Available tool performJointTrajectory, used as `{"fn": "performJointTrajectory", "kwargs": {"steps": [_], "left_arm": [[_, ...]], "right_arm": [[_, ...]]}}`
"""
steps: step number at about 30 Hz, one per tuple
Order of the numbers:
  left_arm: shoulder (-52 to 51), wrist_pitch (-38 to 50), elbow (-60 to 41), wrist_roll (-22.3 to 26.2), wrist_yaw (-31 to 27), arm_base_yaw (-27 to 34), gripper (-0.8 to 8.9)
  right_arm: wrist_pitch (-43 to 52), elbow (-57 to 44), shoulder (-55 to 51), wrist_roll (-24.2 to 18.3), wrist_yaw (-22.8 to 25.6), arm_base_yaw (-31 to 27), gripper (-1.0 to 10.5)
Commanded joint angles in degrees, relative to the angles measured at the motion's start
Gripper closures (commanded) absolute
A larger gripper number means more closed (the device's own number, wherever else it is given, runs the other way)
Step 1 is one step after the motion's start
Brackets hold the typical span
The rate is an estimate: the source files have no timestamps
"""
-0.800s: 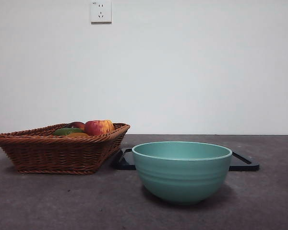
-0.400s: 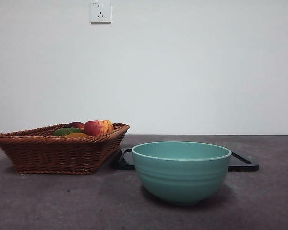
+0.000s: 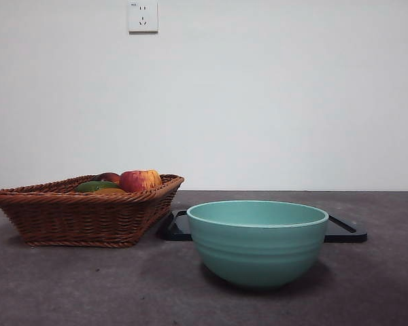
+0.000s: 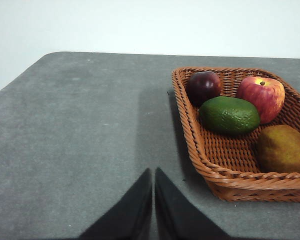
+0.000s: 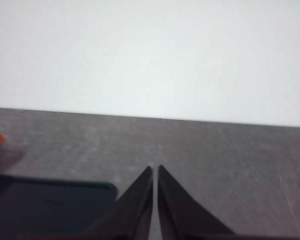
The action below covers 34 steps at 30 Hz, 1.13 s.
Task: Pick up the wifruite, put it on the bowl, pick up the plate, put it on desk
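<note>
Grey matte counter (image 3: 68, 285); brown oval wifruite (image 4: 282, 148) in wicker basket (image 4: 225, 170), beside left hand (image 4: 153, 172), jaws together; right hand (image 5: 155, 170) likewise

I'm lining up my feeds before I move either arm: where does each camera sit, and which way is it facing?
Front view: low at table height, looking level across the bowl, basket and dark tray to the wall; no arm shows.
Left wrist view: above the desk, looking down past the closed left gripper at the basket's fruit, including the brown fruit.
Right wrist view: low over the desk, facing the wall; closed right gripper, tray corner beside it.
Shared: the basket appears in the front and left wrist views.
</note>
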Motion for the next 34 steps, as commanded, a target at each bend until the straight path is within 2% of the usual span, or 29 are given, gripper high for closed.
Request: {"fn": "performJointTrajectory", "kwargs": {"steps": [1,6,16,21,34], "left_arm": [[-0.09,-0.48,-1.18,-0.11,-0.11,0.15,8.06],[-0.09,-0.48,-1.18,-0.11,-0.11,0.15,8.06],[-0.09,-0.48,-1.18,-0.11,-0.11,0.15,8.06],[-0.09,-0.48,-1.18,-0.11,-0.11,0.15,8.06],[-0.09,-0.5,-1.16,-0.11,-0.11,0.15,8.06]], "right_arm": [[1.01,-3.04,-2.01,-0.44,0.57,-1.55,9.4],[1.2,-7.19,-4.55,-0.37,3.08,-3.15,9.4],[0.44,-13.27,-8.22,0.28,3.17,-3.48,9.4],[-5.97,-13.25,-8.22,0.24,3.21,-3.48,9.4],[-4.83,-13.22,-8.22,0.31,2.82,-3.48,9.4]]}}
